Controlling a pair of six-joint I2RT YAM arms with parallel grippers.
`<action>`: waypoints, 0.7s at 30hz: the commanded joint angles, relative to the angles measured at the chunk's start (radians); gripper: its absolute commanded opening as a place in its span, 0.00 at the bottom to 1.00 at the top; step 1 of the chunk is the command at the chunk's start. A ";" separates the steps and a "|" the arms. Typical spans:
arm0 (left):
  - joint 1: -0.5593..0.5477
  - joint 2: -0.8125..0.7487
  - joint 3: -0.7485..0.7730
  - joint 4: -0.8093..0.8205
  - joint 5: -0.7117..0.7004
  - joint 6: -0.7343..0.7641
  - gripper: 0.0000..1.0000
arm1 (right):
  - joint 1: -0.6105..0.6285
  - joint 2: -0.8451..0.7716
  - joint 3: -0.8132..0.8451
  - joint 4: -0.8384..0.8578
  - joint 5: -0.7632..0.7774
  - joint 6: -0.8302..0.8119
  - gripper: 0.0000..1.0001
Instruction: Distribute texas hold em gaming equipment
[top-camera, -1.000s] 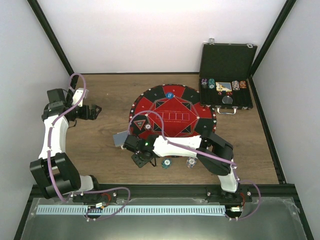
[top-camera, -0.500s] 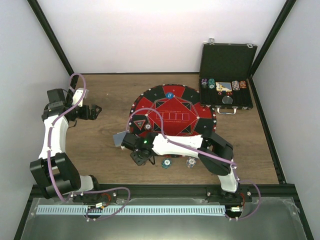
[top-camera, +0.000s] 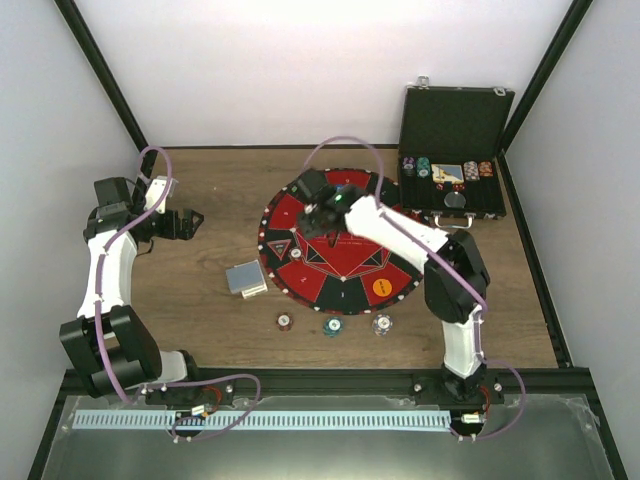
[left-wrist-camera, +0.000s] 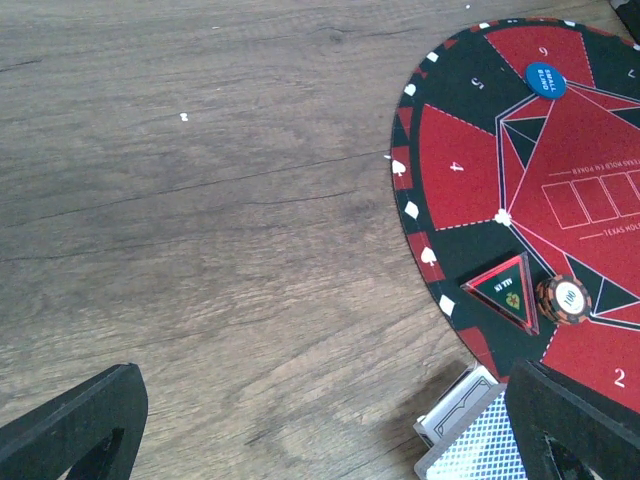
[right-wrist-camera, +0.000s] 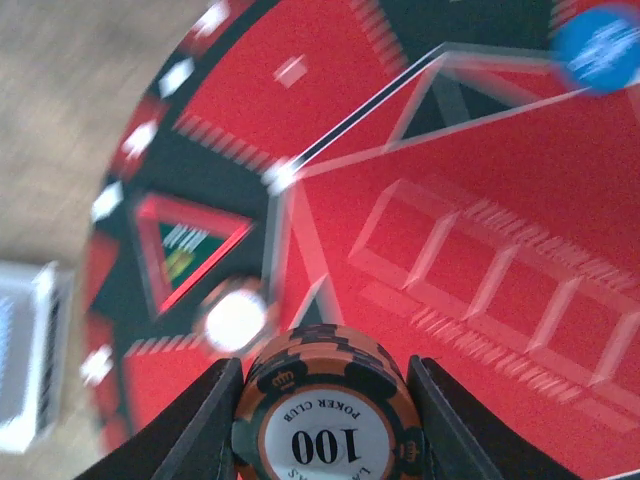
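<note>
the right arm (top-camera: 400, 228) has swung within the last second from the 7 o'clock rim of the round red-and-black mat (top-camera: 345, 270) to its 12 o'clock side. the right gripper (right-wrist-camera: 323, 400) pinches a stack of orange-and-black "100" poker chips (right-wrist-camera: 325, 440), its fingers (right-wrist-camera: 205, 425) pressed against the stack's edges, above the mat's red field; this view is motion-blurred. it looks as though another chip stack is being carried to a seat, so the dealing seems under way rather than done.

with the arm moved off, an orange button (top-camera: 381, 288) shows at 5 o'clock on the mat. a card stack (top-camera: 245, 278) lies on the table (top-camera: 200, 300) just off 8 o'clock. three chip stacks sit on the table beyond 6 o'clock. a black triangular marker (top-camera: 279, 247) and another chip (left-wrist-camera: 562, 298) stack rest near 9 o'clock. the left gripper (left-wrist-camera: 320, 445) hovers well out at 9 o'clock, fingers (left-wrist-camera: 70, 430) spread wide, holding nothing.
</note>
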 joint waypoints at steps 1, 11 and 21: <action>0.005 0.006 0.034 -0.005 0.030 0.004 1.00 | -0.128 0.099 0.128 0.027 0.040 -0.087 0.26; 0.005 0.029 0.047 -0.002 0.048 0.002 1.00 | -0.346 0.446 0.433 0.024 0.037 -0.118 0.24; 0.006 0.026 0.043 -0.003 0.042 0.017 1.00 | -0.397 0.561 0.500 0.043 0.009 -0.119 0.24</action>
